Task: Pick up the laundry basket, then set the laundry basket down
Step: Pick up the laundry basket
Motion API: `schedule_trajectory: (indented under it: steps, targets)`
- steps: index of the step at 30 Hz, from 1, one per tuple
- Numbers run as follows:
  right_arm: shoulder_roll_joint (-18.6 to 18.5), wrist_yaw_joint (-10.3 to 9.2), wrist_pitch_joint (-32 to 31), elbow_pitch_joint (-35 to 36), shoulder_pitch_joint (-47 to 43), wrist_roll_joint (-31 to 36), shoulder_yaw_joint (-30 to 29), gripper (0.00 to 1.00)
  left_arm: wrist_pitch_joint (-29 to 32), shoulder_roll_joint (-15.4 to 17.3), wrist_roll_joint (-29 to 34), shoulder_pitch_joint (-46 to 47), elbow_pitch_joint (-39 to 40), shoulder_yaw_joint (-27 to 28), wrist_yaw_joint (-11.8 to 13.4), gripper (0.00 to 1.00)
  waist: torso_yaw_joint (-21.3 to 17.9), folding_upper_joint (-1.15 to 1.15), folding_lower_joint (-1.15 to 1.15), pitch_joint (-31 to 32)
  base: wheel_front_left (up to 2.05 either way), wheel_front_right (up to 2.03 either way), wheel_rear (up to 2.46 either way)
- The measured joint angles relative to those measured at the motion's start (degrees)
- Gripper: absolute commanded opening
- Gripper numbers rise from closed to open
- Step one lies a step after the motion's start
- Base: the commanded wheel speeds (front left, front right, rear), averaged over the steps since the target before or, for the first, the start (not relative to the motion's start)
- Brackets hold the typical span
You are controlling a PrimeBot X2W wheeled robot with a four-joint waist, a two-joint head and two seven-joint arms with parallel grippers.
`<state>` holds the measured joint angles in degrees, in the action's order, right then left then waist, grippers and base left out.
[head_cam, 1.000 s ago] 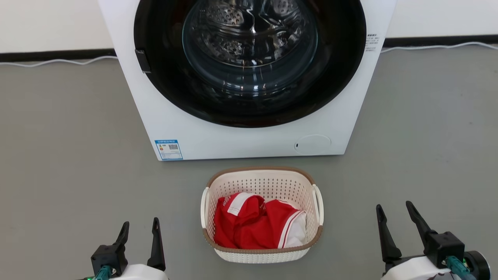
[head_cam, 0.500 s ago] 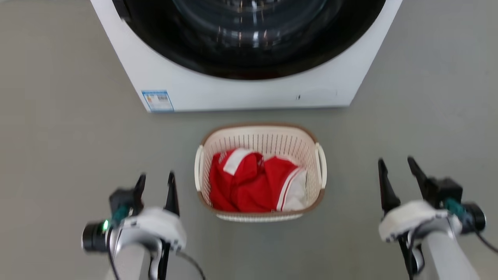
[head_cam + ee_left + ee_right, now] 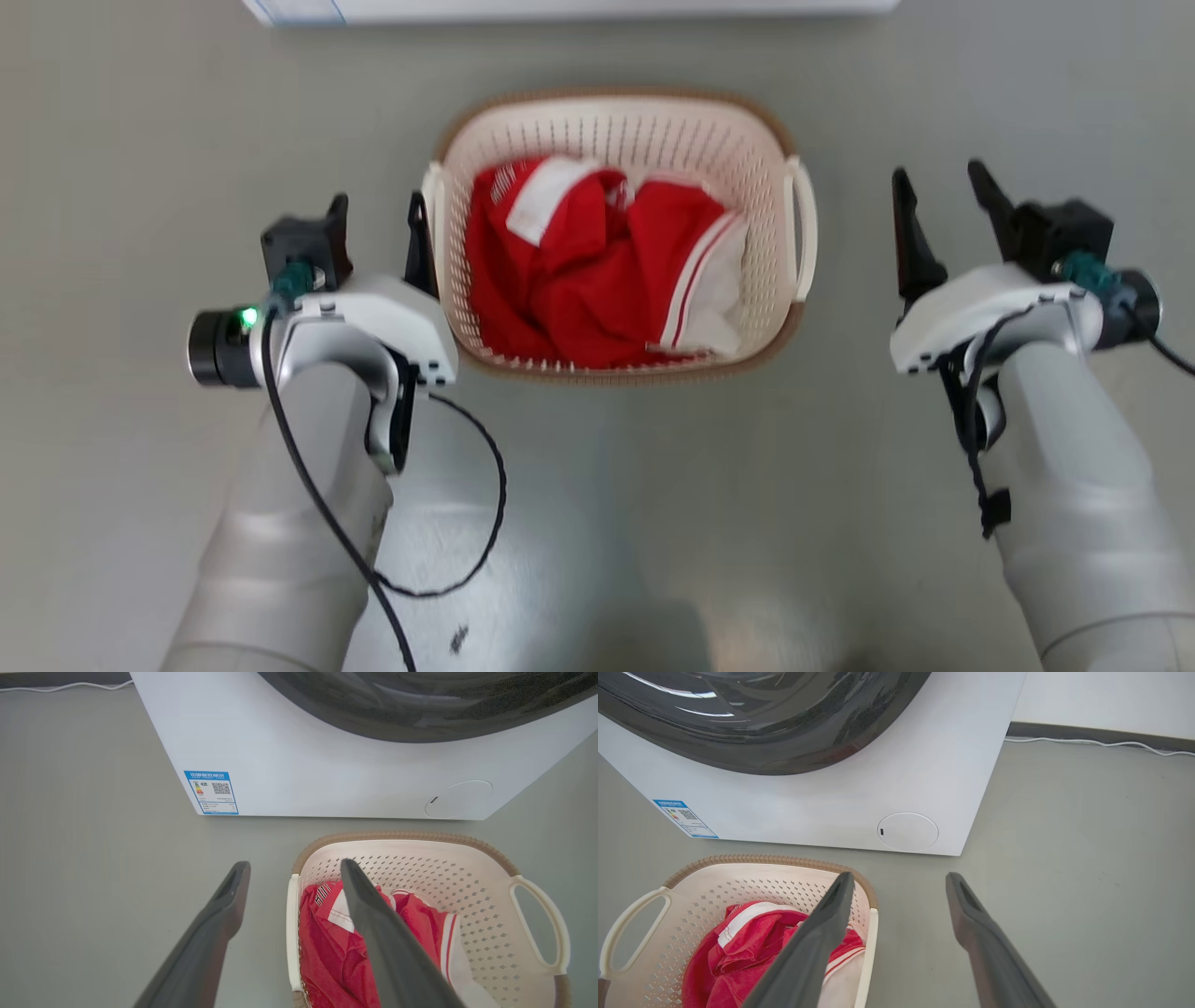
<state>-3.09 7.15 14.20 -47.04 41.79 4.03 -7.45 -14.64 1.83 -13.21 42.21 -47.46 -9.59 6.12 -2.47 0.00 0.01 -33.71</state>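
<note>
The laundry basket [image 3: 618, 94] stands on the grey floor, cream and perforated with a brown rim, holding a red and white garment [image 3: 579, 271]. My left gripper [image 3: 376, 201] is open right beside its left handle [image 3: 432, 201], inner finger close to it. My right gripper [image 3: 937, 173] is open, a short gap off the right handle [image 3: 805, 229]. In the left wrist view the left gripper [image 3: 294, 865] frames the basket's [image 3: 402, 836] near handle. In the right wrist view the right gripper [image 3: 900, 877] frames the basket's [image 3: 761, 859] other handle. Neither holds anything.
The white washer [image 3: 303, 765] with its dark round door stands just beyond the basket, its base [image 3: 560, 9] at the head view's top edge, also washer [image 3: 831, 798]. A white cable [image 3: 1087, 742] runs along the wall. Grey floor lies on both sides.
The head camera has tilted down, so the washer slid up out of the picture. Both arms have reached forward and now flank the basket. Both grippers stay open.
</note>
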Motion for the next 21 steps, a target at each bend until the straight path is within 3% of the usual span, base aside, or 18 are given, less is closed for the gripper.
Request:
schedule_trajectory:
  steps: [9,21]
  targets:
    - [-0.16,0.0,0.0,-2.29,6.69,-0.38,0.29,1.0,0.0,0.0,-0.96,7.11,-4.82,-0.6,0.67,1.0,-0.77,0.0,0.0,-11.04,0.0,0.0,0.0]
    - [-0.26,0.0,0.0,-4.2,7.82,-2.19,3.45,1.0,0.0,-0.02,-0.93,7.92,-5.23,-0.7,1.93,1.0,-0.63,0.0,0.0,-14.85,0.0,0.0,0.0]
